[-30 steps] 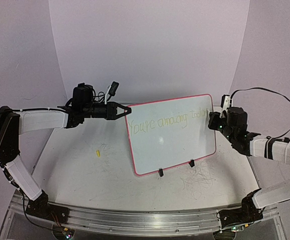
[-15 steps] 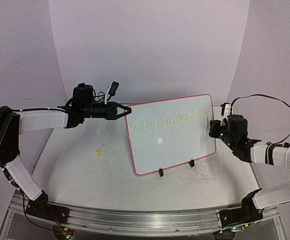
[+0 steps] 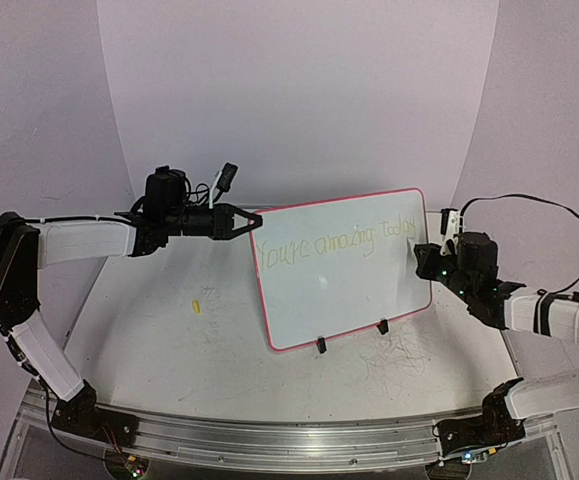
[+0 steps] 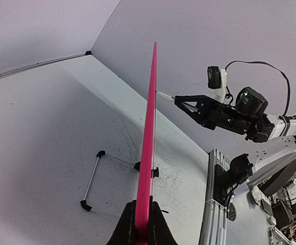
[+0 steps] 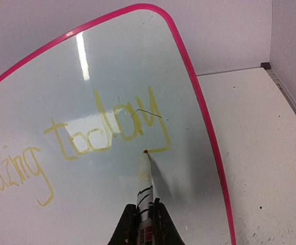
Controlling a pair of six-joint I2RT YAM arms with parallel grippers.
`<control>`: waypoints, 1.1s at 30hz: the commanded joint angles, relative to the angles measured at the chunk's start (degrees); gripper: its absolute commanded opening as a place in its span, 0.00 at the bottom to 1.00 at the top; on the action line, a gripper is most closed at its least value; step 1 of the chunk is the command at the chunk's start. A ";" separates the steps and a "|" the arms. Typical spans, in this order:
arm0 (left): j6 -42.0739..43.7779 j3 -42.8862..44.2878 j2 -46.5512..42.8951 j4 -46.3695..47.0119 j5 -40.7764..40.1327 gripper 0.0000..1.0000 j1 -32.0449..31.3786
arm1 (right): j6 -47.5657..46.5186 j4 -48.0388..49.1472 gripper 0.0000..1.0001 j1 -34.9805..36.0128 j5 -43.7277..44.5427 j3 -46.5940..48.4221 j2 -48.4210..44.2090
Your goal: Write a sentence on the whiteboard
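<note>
The right claw (image 5: 142,227) is closed narrow on a marker (image 5: 144,178). The marker's tip sits ahead of the claw at the whiteboard (image 5: 112,61), just under "today", the last word of the yellow sentence (image 5: 104,130). Across the board from it, the left claw (image 4: 142,229) pinches the opposite pink edge, and the panel runs straight out ahead of its fingers. The board stands on edge on the counter (image 3: 169,350), its two black clip feet (image 3: 321,345) down below both claws. A small yellow piece (image 3: 197,305) lies on the counter below the left claw.
</note>
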 commanded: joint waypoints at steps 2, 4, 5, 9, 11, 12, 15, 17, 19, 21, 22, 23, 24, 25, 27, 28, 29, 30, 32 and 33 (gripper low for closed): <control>2.73 -0.06 -0.72 -3.67 -1.60 0.00 -1.10 | 0.22 -2.67 0.00 0.56 0.62 2.43 -3.52; 2.80 -0.18 -0.87 -3.65 -1.81 0.00 -1.10 | 0.40 -4.28 0.00 0.42 3.00 2.14 -5.82; 2.82 -0.20 -0.97 -3.68 -1.88 0.00 -1.10 | 0.52 -5.07 0.00 0.36 3.89 1.86 -7.02; 2.76 0.04 -0.92 -3.77 -1.79 0.00 -1.10 | -0.18 -5.68 0.00 -1.32 4.34 1.52 -8.51; 2.73 0.07 -0.77 -3.77 -1.63 0.00 -1.10 | -0.71 -5.70 0.00 -1.57 4.11 2.47 -7.30; 2.73 0.00 -0.86 -3.77 -1.67 0.00 -1.09 | -0.98 -5.57 0.00 -1.61 4.22 2.88 -6.89; 2.81 -0.32 -1.34 -3.76 -2.04 0.00 -1.10 | -1.66 -4.32 0.00 -1.94 4.40 3.85 -5.89; 2.90 -0.29 -1.41 -3.77 -2.10 0.00 -1.10 | -1.94 -3.58 0.00 -2.16 4.19 4.27 -4.93; 2.90 -0.13 -1.29 -3.77 -1.95 0.00 -1.10 | -2.25 -2.68 0.00 -2.29 4.22 4.42 -4.00; 2.90 -0.11 -1.26 -3.77 -1.90 0.00 -1.10 | -2.34 -1.54 0.00 -2.44 4.33 4.38 -3.35; 2.90 -0.14 -1.25 -3.79 -1.91 0.00 -1.10 | -2.35 -0.96 0.00 -2.55 4.40 4.37 -2.88; 2.94 -0.18 -1.25 -3.80 -1.91 0.00 -1.10 | -2.36 -0.41 0.00 -2.74 4.44 4.41 -2.23; 2.98 -0.20 -1.21 -3.84 -1.90 0.00 -1.10 | -2.39 0.04 0.00 -2.88 4.44 4.51 -1.57; 2.99 -0.14 -1.22 -3.86 -1.90 0.00 -1.10 | -2.42 0.48 0.00 -3.01 4.39 4.67 -0.77; 2.99 -0.09 -1.20 -3.85 -1.85 0.00 -1.10 | -2.45 1.61 0.00 -3.19 4.34 4.89 0.84; 2.99 -0.10 -1.14 -3.85 -1.82 0.00 -1.10 | -2.45 2.07 0.00 -3.20 4.35 4.94 1.85; 2.96 -0.08 -1.08 -3.82 -1.75 0.00 -1.10 | -2.49 2.26 0.00 -3.22 4.31 5.15 2.51; 2.97 -0.08 -1.05 -3.82 -1.72 0.00 -1.12 | -2.47 2.38 0.00 -3.23 4.06 5.37 2.84; 2.98 -0.17 -1.05 -3.83 -1.79 0.00 -1.10 | -2.06 1.32 0.00 -3.24 2.85 5.82 1.62; 2.98 -0.20 -1.03 -3.88 -1.85 0.00 -1.10 | -1.77 0.06 0.00 -3.26 2.40 5.75 -0.76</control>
